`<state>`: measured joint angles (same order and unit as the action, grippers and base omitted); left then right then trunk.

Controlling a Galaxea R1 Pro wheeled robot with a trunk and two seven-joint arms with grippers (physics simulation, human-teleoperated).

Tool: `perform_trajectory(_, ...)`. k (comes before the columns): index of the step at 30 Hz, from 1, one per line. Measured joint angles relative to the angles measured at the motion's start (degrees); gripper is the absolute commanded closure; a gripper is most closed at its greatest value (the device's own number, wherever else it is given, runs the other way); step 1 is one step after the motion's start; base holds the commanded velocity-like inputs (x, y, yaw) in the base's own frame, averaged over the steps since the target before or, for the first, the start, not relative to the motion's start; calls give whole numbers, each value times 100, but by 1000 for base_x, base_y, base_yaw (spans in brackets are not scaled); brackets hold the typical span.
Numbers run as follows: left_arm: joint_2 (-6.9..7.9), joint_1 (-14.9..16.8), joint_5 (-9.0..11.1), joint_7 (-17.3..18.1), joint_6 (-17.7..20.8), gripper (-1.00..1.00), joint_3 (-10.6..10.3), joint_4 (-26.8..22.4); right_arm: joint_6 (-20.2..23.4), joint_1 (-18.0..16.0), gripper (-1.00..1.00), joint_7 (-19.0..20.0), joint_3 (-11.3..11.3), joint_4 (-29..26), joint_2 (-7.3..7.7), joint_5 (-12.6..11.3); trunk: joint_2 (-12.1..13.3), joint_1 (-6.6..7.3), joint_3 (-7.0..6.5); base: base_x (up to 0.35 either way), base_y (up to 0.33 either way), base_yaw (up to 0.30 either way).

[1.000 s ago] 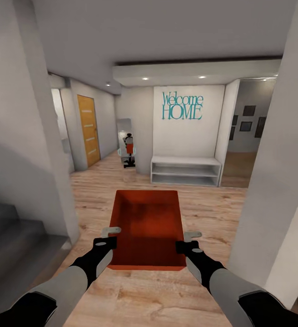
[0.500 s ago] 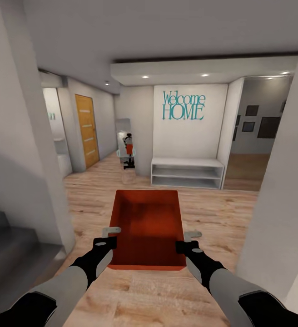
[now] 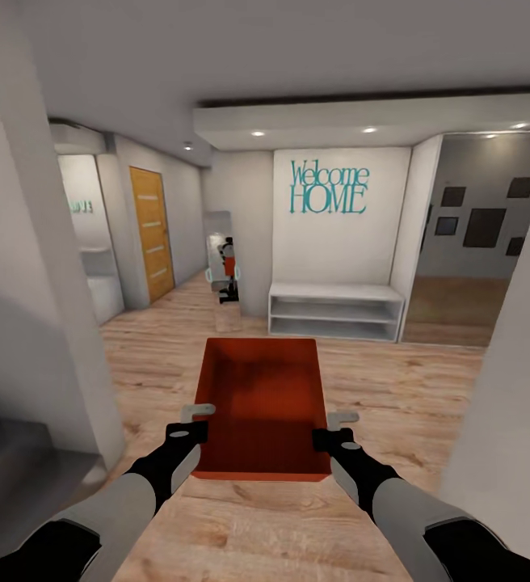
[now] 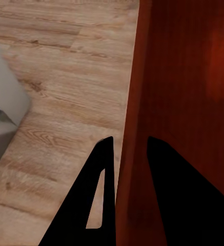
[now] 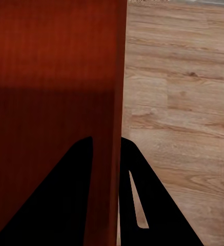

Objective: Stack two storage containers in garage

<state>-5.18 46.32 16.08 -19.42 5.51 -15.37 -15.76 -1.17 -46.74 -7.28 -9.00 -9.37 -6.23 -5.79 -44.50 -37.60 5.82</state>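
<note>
Grey forearms, black wrists, left pincer [image 3: 203, 421], right pincer [image 3: 330, 427]

Left gripper [image 4: 128, 169] fingers [image 4: 99, 189] clamp orange-red container [image 4: 183, 92] wall; wood floor [image 4: 65, 92] below.

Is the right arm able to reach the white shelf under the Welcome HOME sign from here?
Probably not. The right gripper is clamped on the wall of the orange bin, and the white shelf stands well beyond it across open wood floor.
</note>
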Motion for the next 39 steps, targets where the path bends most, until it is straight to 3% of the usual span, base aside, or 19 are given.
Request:
perform_trajectory(28,1,0,3,0,3,100,-2,3,5,0,100,-4,-11,0,0,-12,0,0,0,322,0,2)
perform_trajectory(39,-1,-1,-7,-1,44,100,8,-10,31,-2,100,8,-3,0,3,-11,0,0,0,322,0,181)
